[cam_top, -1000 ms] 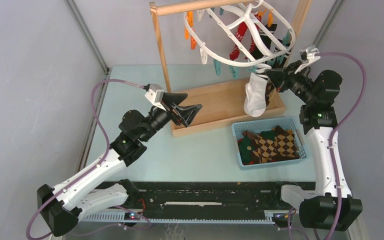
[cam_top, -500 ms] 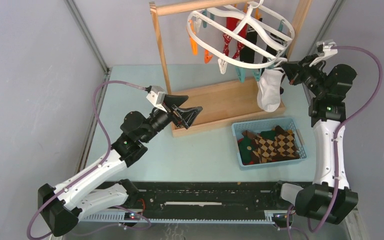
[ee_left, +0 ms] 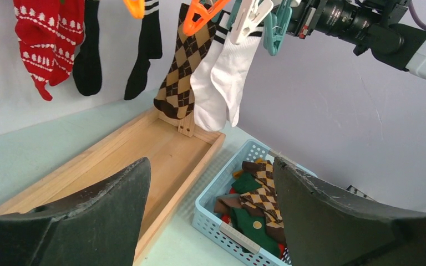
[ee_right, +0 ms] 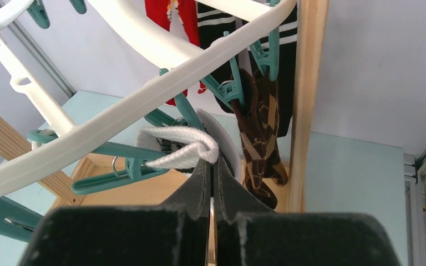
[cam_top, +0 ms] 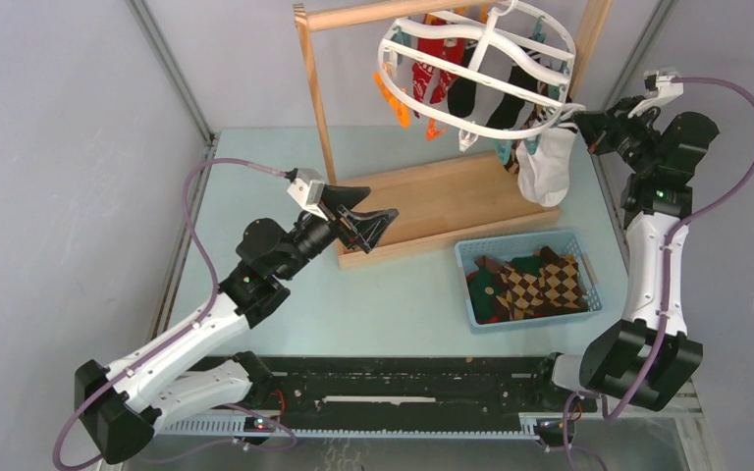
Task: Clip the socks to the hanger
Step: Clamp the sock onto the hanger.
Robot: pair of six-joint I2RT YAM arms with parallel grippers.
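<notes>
Black-fingered and empty, the left gripper (cam_top: 375, 216) is hovering with its jaws spread wide over the near edge of the wooden tray (cam_top: 432, 201). Beside it, a blue basket (cam_top: 463, 257) is holding loose socks (cam_top: 535, 285) in argyle, green and red. Farther back, the right gripper (cam_top: 577, 132) is pinching the cuff of a white sock (cam_top: 548, 167), fingers fully closed, just beside a teal clip (ee_right: 116, 173) on the hanger (ee_right: 144, 108). The hanger is hanging tilted from the top bar (cam_top: 353, 15) and carrying clipped socks (ee_left: 50, 44) in red, black and argyle.
</notes>
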